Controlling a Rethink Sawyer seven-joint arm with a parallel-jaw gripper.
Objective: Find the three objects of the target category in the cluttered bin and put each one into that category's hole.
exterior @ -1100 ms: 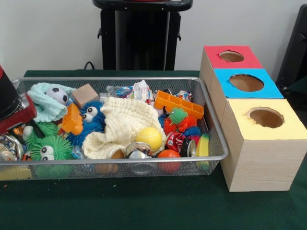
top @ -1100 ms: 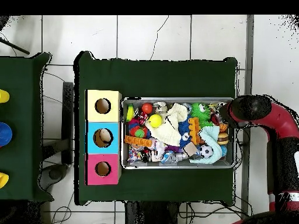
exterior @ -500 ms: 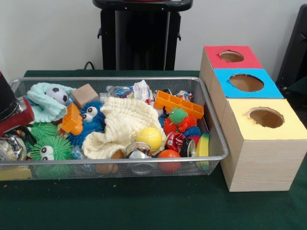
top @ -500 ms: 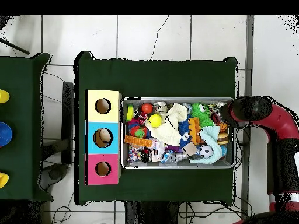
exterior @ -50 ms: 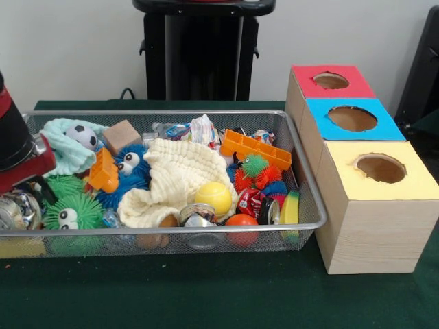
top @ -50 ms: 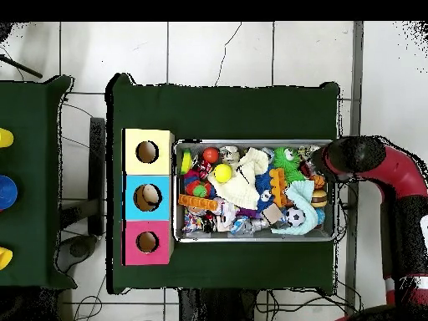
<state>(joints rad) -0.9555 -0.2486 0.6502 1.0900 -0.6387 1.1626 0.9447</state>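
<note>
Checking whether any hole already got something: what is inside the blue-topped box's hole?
In the overhead view a pale rounded object sits inside the hole of the blue-topped wooden box. What it is cannot be told. The front view shows only a dark opening.

No text, label, brand or number is clear enough to read.

Yellow ball (exterior @ -50 ms: 214,196), cream cloth (exterior @ -50 ms: 180,173), orange brick (exterior @ -50 ms: 255,149), green tablecloth (exterior @ -50 ms: 206,291).
</note>
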